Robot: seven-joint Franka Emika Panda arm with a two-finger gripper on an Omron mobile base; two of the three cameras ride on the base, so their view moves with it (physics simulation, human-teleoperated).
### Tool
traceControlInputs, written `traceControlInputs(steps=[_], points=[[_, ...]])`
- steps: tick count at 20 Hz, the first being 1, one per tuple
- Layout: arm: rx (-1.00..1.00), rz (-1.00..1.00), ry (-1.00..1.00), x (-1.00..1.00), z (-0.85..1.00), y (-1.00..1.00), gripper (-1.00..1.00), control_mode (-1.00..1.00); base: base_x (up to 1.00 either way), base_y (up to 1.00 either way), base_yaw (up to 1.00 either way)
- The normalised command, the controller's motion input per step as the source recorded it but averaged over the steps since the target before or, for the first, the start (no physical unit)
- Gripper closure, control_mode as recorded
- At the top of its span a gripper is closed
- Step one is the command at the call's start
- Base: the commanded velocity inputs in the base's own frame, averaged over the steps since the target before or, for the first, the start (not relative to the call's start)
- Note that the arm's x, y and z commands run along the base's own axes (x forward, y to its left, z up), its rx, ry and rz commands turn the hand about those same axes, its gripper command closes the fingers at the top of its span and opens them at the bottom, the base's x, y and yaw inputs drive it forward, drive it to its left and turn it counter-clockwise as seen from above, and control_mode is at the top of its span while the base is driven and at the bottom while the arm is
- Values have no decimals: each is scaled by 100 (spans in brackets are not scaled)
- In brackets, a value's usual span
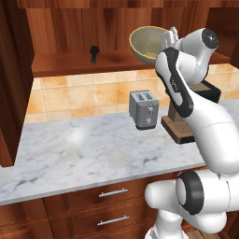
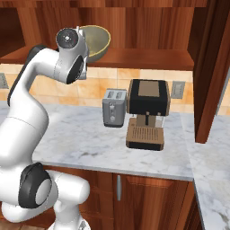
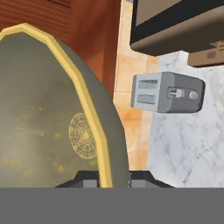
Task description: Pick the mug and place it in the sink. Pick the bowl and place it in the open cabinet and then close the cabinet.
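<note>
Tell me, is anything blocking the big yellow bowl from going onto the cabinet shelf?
Nothing visible blocks it. The gripper holds the wide yellow-tan bowl tilted, right at the reddish-brown wooden cabinet shelf. A small black item stands on the shelf, well off to the side.

A wide yellow-tan bowl (image 1: 148, 44) with a paler olive inside is held tipped in the gripper at the upper middle of the left base frame, its opening facing left, level with the shelf of the reddish-brown wooden cabinet (image 1: 70, 63). In the hand view its yellow rim is running between the finger tips. The cabinet is standing open, one door (image 2: 214, 72) hanging at the right base frame's right.
</note>
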Motion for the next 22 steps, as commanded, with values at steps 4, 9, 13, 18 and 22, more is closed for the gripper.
traceControlInputs(steps=[4, 9, 13, 18, 22], points=[[0, 0, 0, 54, -1, 0, 100, -100, 0, 0, 0], [0, 0, 0, 47, -2, 0, 100, -100, 0, 0, 0], [0, 0, 0, 46, -5, 0, 100, -100, 0, 0, 0], [0, 0, 0, 40, -7, 0, 100, -100, 0, 0, 0], [0, 0, 0, 8, -19, 0, 100, -100, 0, 0, 0]])
